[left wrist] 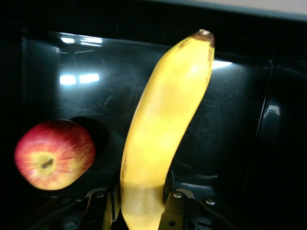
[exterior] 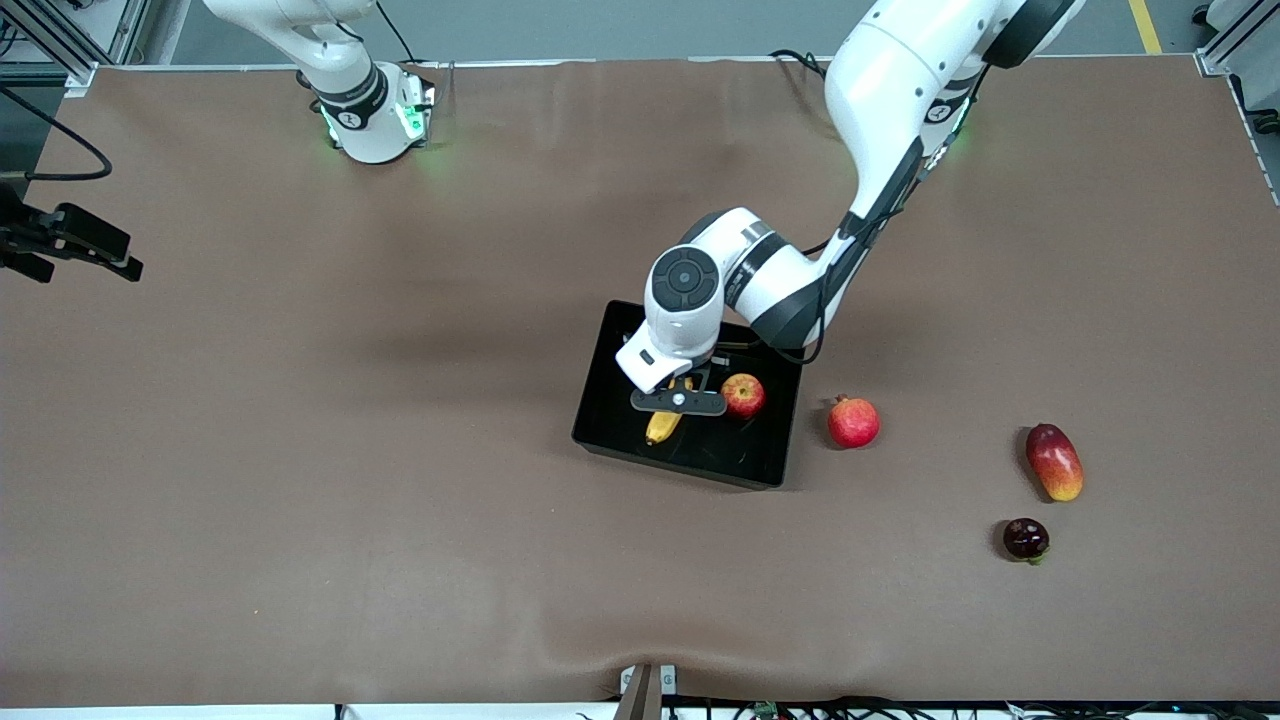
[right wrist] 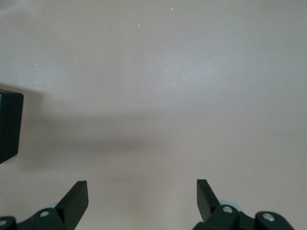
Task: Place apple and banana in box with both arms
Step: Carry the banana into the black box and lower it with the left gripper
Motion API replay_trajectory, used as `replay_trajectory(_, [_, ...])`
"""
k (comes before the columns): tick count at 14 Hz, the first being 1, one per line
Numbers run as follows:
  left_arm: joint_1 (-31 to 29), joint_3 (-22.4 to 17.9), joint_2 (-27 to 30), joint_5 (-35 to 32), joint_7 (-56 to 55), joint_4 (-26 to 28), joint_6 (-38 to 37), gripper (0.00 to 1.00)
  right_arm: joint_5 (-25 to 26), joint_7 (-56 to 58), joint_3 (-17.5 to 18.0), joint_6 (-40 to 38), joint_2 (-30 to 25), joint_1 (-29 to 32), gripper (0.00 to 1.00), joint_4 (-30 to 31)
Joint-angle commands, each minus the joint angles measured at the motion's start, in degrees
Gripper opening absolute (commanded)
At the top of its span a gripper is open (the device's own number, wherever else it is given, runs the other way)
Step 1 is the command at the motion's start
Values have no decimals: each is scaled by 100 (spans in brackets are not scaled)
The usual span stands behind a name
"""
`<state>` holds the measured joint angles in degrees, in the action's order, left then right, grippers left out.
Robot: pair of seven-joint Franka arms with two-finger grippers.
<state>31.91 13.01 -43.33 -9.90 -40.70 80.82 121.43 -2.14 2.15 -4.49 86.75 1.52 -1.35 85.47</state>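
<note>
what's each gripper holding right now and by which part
The left gripper is shut on the banana near one end, over the box. The right gripper is open and holds nothing.

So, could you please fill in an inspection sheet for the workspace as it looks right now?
Surface: brown table cover, bare over most of its area.
Job's things: apple lies in the box; banana is over the box floor beside the apple, clamped at one end.
Clutter: pomegranate beside the box toward the left arm's end; mango and a dark round fruit farther toward that end.
Grippers: left claw shut on the banana, over the box; right claw open over bare table, its arm waiting.
Cables: black cable at the right arm's end; more along the edge nearest the front camera.
Surroundings: metal frame posts at the corners.
</note>
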Motion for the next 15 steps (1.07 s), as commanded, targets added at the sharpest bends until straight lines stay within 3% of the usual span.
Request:
replay_trajectory(1, [122, -70, -289, -65, 1, -180, 214, 0, 38, 57, 27, 18, -11, 12, 100, 13])
replay_trajectory(9, [298, -97, -932, -108, -26, -171, 865, 0, 29, 57, 27, 18, -11, 12, 100, 13])
replay_trajectory(10, [298, -97, -967, -109, -34, -171, 865, 10, 29, 57, 27, 18, -11, 12, 100, 13])
replay_trajectory(11, [298, -97, -976, -109, -34, -171, 865, 34, 29, 57, 27, 18, -11, 12, 100, 13])
replay_trajectory(12, [298, -105, -967, -126, -26, -163, 865, 98, 29, 57, 27, 18, -11, 12, 100, 13])
replay_trajectory(15, [307, -114, -888, -240, -34, -171, 865, 100, 29, 57, 27, 18, -11, 12, 100, 13])
